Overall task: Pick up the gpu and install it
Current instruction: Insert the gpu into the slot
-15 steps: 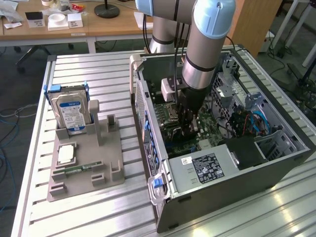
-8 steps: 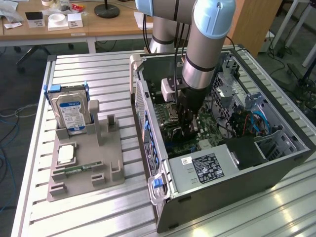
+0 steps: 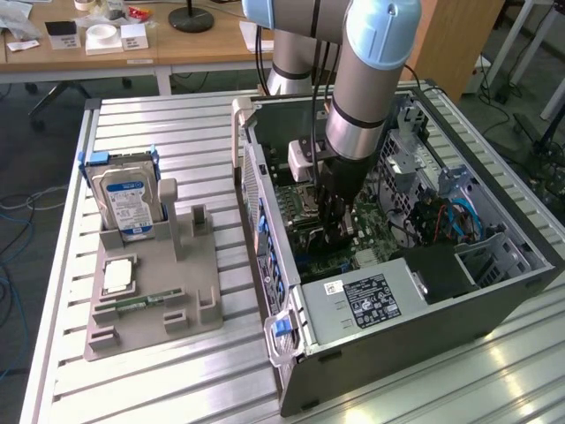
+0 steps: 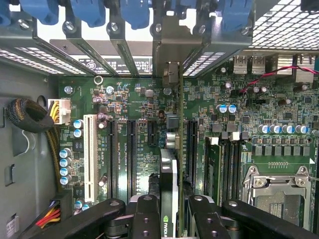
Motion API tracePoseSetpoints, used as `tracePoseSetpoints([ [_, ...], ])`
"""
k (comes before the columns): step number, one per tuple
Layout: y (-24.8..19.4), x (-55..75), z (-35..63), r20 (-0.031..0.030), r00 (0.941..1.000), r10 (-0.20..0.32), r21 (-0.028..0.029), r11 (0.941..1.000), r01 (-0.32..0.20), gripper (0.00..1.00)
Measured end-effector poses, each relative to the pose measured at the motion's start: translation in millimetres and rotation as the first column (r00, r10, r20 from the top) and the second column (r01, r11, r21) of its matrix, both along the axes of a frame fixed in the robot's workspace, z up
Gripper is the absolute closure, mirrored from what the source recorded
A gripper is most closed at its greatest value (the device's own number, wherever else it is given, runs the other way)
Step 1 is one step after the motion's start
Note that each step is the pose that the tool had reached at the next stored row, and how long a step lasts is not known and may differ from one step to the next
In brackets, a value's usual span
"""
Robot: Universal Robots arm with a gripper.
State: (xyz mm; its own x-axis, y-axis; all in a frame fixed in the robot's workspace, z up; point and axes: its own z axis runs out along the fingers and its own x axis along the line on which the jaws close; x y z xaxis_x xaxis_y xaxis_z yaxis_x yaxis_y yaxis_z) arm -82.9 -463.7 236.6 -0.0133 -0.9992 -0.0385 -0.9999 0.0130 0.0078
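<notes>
My gripper is down inside the open computer case, over the motherboard. The gpu is seen edge-on in the wrist view, a thin dark card standing upright between my fingers, which are shut on it. It stands in line with a black expansion slot, and its silver end bracket reaches the rear slot openings of the case. I cannot tell whether the card is seated in the slot. In the exterior view the gpu shows as a dark piece below the fingers.
A grey fixture at the exterior view's left holds a hard drive, a processor chip and a memory stick. Inside the case sit the power supply, a white slot, the processor socket and a cable bundle.
</notes>
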Motion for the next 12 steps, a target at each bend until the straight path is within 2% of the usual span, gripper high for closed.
tracePoseSetpoints([
  [3,0.0,0.0,0.0,0.0,1.0,0.0,0.0001,1.0,0.0,0.73],
  [5,0.4,-0.5,-1.2,0.0005,1.0,-0.001,0.0035,1.0,0.001,0.73],
  [6,0.3,-0.4,-0.9,0.0009,1.0,-0.001,0.0022,1.0,0.001,0.67],
  [7,0.2,-0.2,-0.3,0.0003,1.0,-0.001,0.0007,1.0,0.001,0.67],
  [9,0.0,0.0,-0.1,0.0001,1.0,0.0,0.0002,1.0,0.0,0.55],
  [10,0.0,0.0,0.0,0.0,1.0,0.0,0.0001,1.0,0.0,0.55],
  [12,0.0,0.0,-0.1,0.0001,1.0,0.0,0.0002,1.0,0.0,0.43],
])
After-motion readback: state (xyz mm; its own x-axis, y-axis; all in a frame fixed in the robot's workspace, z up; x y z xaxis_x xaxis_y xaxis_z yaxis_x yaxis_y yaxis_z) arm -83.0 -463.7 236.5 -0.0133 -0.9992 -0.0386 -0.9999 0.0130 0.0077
